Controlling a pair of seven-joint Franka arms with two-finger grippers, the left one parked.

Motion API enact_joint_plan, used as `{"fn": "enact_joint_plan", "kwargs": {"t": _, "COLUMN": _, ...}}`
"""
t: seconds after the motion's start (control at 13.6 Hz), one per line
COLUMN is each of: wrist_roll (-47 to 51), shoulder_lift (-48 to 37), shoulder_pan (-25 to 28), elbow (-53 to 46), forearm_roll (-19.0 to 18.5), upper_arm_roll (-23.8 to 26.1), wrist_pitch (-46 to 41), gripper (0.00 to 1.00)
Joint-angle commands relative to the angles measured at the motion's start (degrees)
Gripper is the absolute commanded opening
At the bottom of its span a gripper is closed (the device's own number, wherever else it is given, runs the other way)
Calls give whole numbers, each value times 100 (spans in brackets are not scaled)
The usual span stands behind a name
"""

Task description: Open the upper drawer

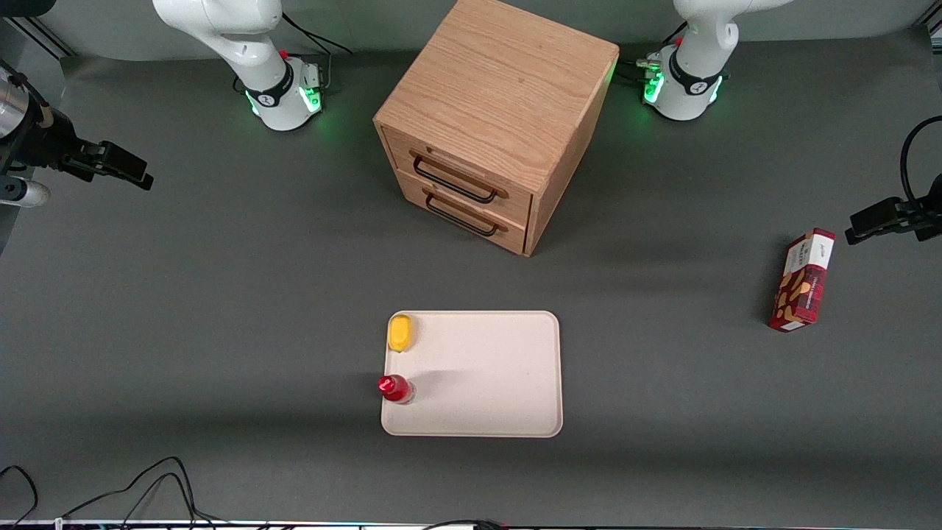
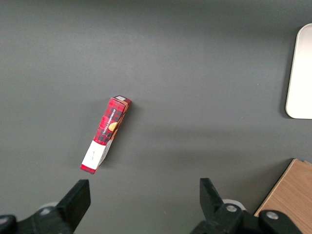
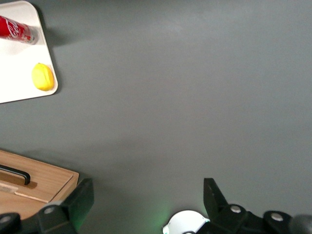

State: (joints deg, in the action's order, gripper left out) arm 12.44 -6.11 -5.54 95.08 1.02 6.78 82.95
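The wooden cabinet [image 1: 500,96] stands at the table's middle, turned at an angle. Its upper drawer [image 1: 440,163] is closed, with its long black bar handle [image 1: 455,181] across the front. The matching lower drawer [image 1: 471,221] below it is closed too. My gripper [image 1: 121,168] hangs above bare table toward the working arm's end, well apart from the cabinet, open and empty. In the right wrist view the gripper [image 3: 146,192] has its fingers [image 3: 78,200] spread wide, and a corner of the cabinet [image 3: 44,183] with one end of a black handle [image 3: 14,174] shows.
A white tray [image 1: 508,368] lies nearer the front camera than the cabinet, holding a yellow lemon-like fruit [image 1: 401,333] and a red can [image 1: 395,388]. A red snack box [image 1: 802,280] lies toward the parked arm's end. Cables [image 1: 147,486] trail along the front edge.
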Motion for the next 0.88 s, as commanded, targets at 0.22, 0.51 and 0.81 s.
{"fn": "enact_joint_plan", "kwargs": {"t": 0.22, "wrist_roll": -144, "shoulder_lift": 144, "shoulder_pan": -18, "elbow": -305, "forearm_roll": -32, "upper_arm_roll": -80, "wrist_pitch": -577, "gripper": 100}}
{"fn": "enact_joint_plan", "kwargs": {"t": 0.51, "wrist_roll": -382, "shoulder_lift": 180, "shoulder_pan": 96, "elbow": -411, "forearm_roll": -40, "upper_arm_roll": -89, "wrist_pitch": -605, "gripper": 100}}
{"fn": "enact_joint_plan", "kwargs": {"t": 0.81, "wrist_roll": -548, "shoulder_lift": 171, "shoulder_pan": 316, "elbow": -446, "forearm_roll": 309, "upper_arm_roll": -27, "wrist_pitch": -648, "gripper": 100}}
